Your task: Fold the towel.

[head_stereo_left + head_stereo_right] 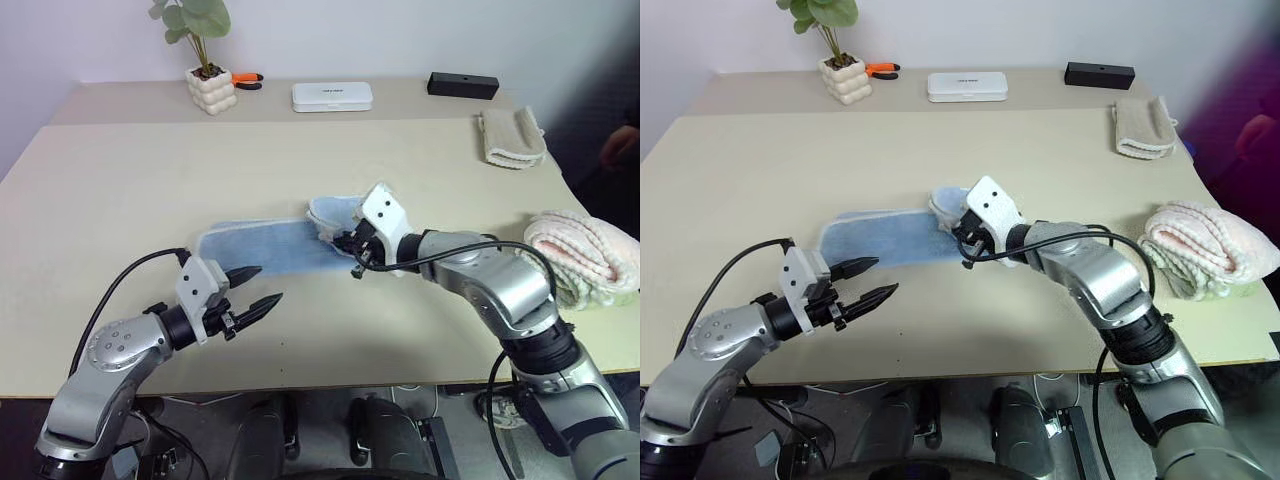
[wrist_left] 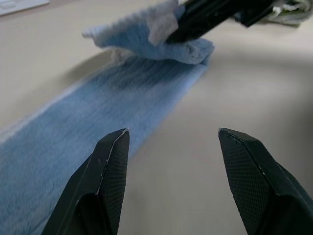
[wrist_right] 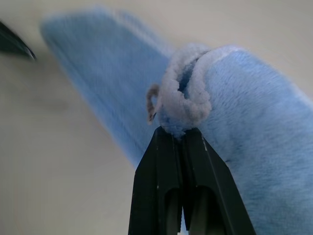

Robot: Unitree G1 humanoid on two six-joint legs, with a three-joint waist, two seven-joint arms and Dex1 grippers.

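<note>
Beige tabletop [image 1: 120,200] against a pale wall, and here's the picture. The right tool [image 1: 352,243] reaches in from four o'clock, forearm low across the surface, wrist rolled, its two black fingers pressed together on a pinch of the towel's pale edge. The towel [image 1: 262,248] lies near the middle of the tabletop as a long blue strip; its right end is lifted and curled back over itself at the right tool, the rest flat on the surface.

The left tool [image 1: 255,288] comes in from seven o'clock, elbow bent, pointing nearly level toward the strip's near left end. Its fingers [image 2: 108,161] stand well apart with nothing between them, tips just short of the cloth.

At twelve o'clock along the back: a potted plant [image 1: 207,60] in a knobbly white pot, orange-handled pliers [image 1: 247,80] just beside it, a flat white box [image 1: 331,96] and a black box [image 1: 462,85]. At two o'clock a folded beige towel [image 1: 512,137]; at three o'clock a fluffy pink-and-cream towel [image 1: 580,255] at the edge.
</note>
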